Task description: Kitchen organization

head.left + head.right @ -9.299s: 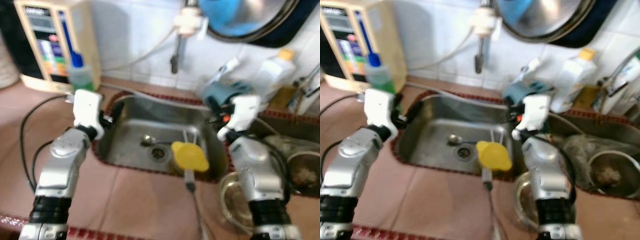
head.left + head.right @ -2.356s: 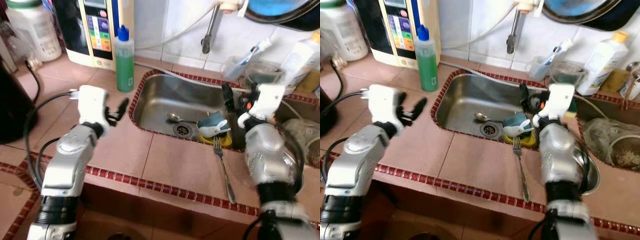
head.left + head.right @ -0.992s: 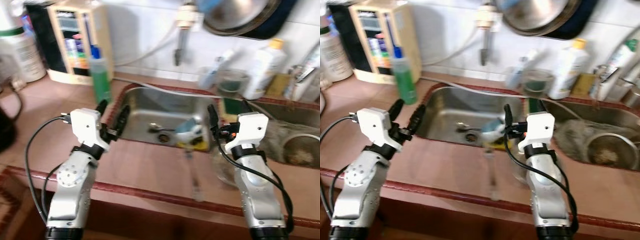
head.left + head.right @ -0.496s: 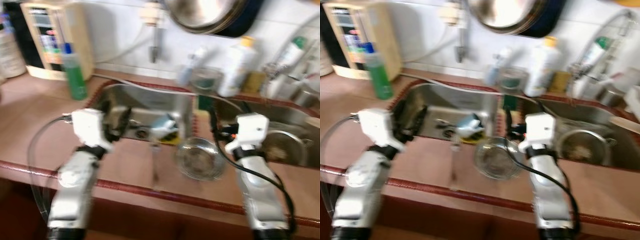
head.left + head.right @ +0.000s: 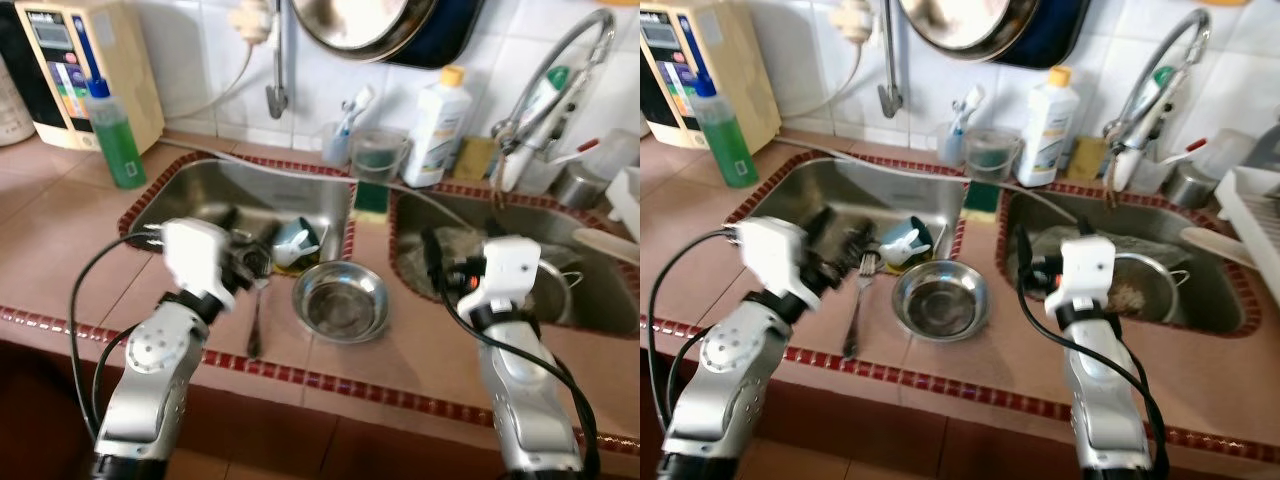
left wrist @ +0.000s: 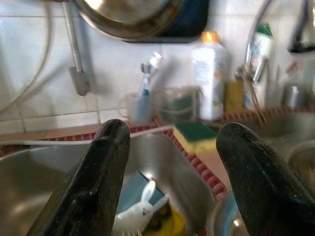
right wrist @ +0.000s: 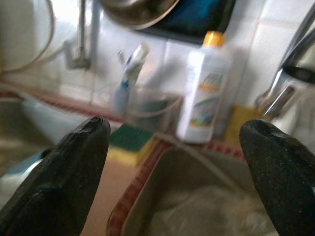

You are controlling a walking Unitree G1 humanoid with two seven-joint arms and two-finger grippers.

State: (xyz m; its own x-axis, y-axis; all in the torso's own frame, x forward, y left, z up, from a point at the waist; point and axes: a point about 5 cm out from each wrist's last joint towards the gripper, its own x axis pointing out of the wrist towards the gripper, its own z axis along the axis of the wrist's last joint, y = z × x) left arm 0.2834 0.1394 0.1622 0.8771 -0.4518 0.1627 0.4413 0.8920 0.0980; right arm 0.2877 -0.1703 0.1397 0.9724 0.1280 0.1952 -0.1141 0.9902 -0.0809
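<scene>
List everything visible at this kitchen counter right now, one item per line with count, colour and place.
Steel bowl: one, silver, on the counter strip between the sinks.
Fork: one, silver, on the counter beside the bowl.
Soap bottle: one, green with blue cap, counter far left.
Water purifier: one, cream, behind the soap bottle.
Cleaner bottle: one, white with orange cap, against the wall.
Sponge: one, green and yellow, on the divider by the wall.
Pot: one, steel, in the right sink.
Left hand: open, above the left sink's edge.
Right hand: open, near the right sink.
</scene>
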